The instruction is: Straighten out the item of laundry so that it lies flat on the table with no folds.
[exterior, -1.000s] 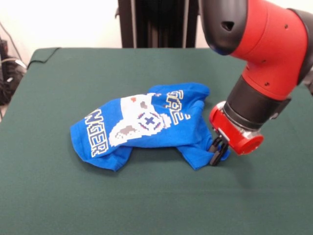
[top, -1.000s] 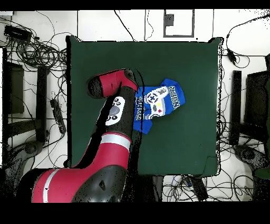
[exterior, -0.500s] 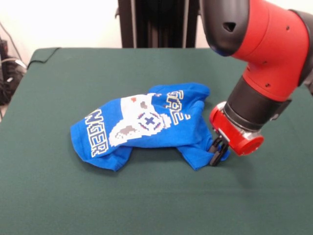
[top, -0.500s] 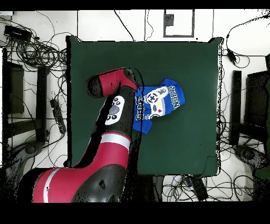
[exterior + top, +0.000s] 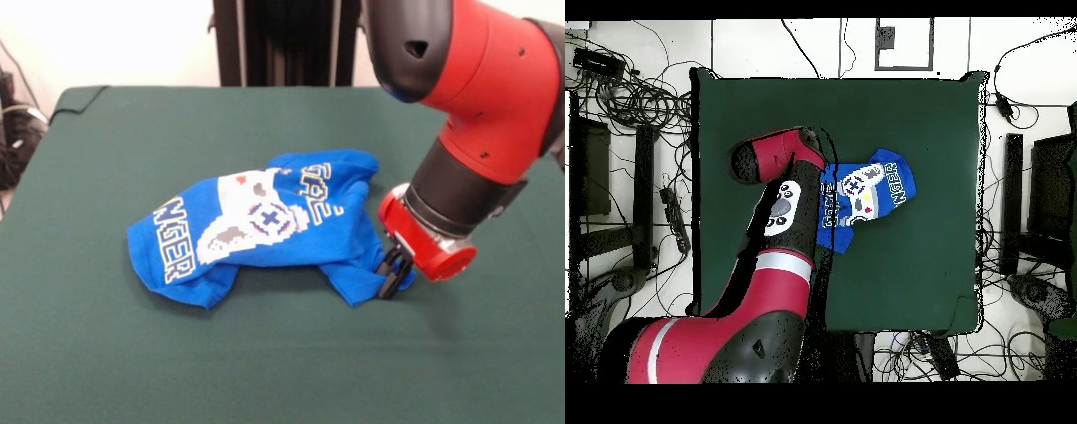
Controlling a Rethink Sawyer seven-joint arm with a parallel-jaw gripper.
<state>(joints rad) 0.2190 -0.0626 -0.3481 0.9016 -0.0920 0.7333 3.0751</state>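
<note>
The item of laundry (image 5: 265, 225), a bright blue T-shirt with white lettering and a controller print, lies crumpled and folded near the middle of the green table (image 5: 265, 362). At the shirt's lower right corner my gripper (image 5: 391, 276) points down to the cloth, its black fingers pressed together with blue fabric pinched between them. From above, the shirt (image 5: 870, 192) lies right of the red arm (image 5: 780, 165), which hides the gripper. The table (image 5: 905, 120) spreads wide around the shirt.
The arm's thick red and black wrist (image 5: 441, 221) hangs low over the table's right side in the front view. Cables and stands (image 5: 625, 100) crowd the floor around the table.
</note>
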